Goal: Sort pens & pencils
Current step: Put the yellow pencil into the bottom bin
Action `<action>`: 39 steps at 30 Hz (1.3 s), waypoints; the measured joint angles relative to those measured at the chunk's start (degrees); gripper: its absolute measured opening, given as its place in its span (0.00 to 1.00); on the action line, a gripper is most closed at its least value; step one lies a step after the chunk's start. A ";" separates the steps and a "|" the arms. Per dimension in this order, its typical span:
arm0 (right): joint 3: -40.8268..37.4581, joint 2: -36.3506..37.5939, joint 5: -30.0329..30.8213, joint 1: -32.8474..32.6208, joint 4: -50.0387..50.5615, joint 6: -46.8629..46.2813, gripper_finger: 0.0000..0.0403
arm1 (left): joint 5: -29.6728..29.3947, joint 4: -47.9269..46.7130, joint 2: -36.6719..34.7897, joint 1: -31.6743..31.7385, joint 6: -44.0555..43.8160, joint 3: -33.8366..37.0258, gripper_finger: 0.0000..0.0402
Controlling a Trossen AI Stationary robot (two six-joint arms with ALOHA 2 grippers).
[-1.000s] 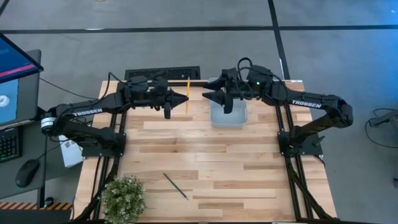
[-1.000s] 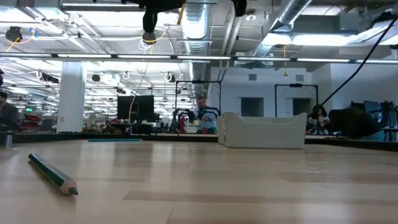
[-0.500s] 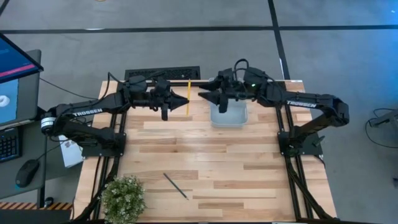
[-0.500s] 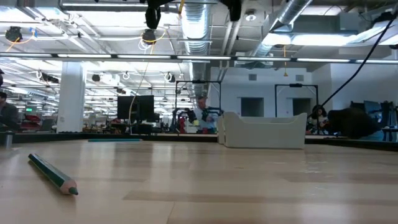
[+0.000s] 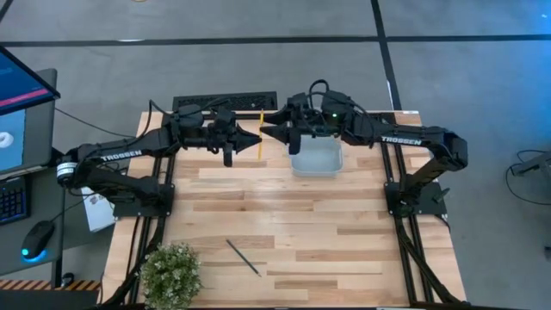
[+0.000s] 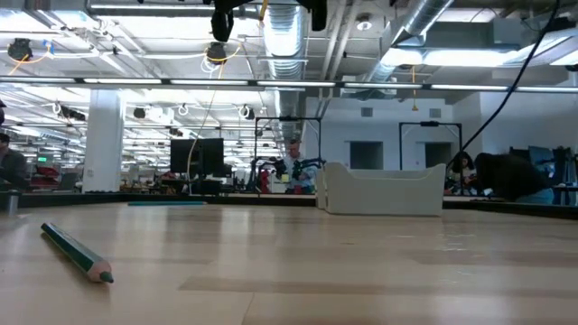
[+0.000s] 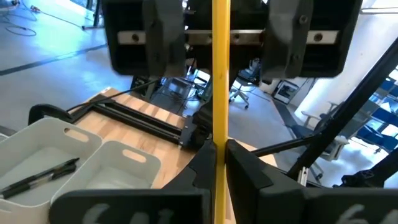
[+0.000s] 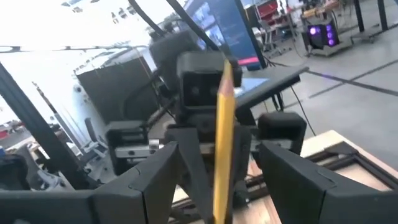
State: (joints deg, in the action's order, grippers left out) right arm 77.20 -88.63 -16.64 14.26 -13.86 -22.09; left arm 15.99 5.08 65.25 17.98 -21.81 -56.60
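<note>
Handover setup, upper centre of the high view. The left gripper point(image 5: 254, 139) was clamped on the yellow pencil point(image 5: 260, 132), presenting it upright. The right gripper point(image 5: 268, 131) stood wide open, empty, fingers flanking the pencil, likely to receive it for the white bin point(image 5: 317, 158). 1 dark pencil point(image 5: 243, 257) lay lower centre.
</note>
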 joint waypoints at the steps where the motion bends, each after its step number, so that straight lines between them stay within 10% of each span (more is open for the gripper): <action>1: 0.40 -0.46 -0.01 0.00 0.33 0.00 0.61 | 0.00 0.00 0.00 0.00 0.20 0.00 0.03; 29: 2.17 -1.08 -0.07 0.02 0.15 1.32 0.12 | 0.00 -0.07 0.00 0.00 1.23 0.00 0.03; 39: 2.17 -1.08 -0.01 0.02 0.46 2.19 0.12 | -0.63 -0.17 0.02 0.00 1.21 -0.02 0.05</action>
State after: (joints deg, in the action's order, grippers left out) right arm 79.37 -89.71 -16.64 14.28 -13.40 -19.89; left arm 15.36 4.91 65.28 17.98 -20.60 -56.62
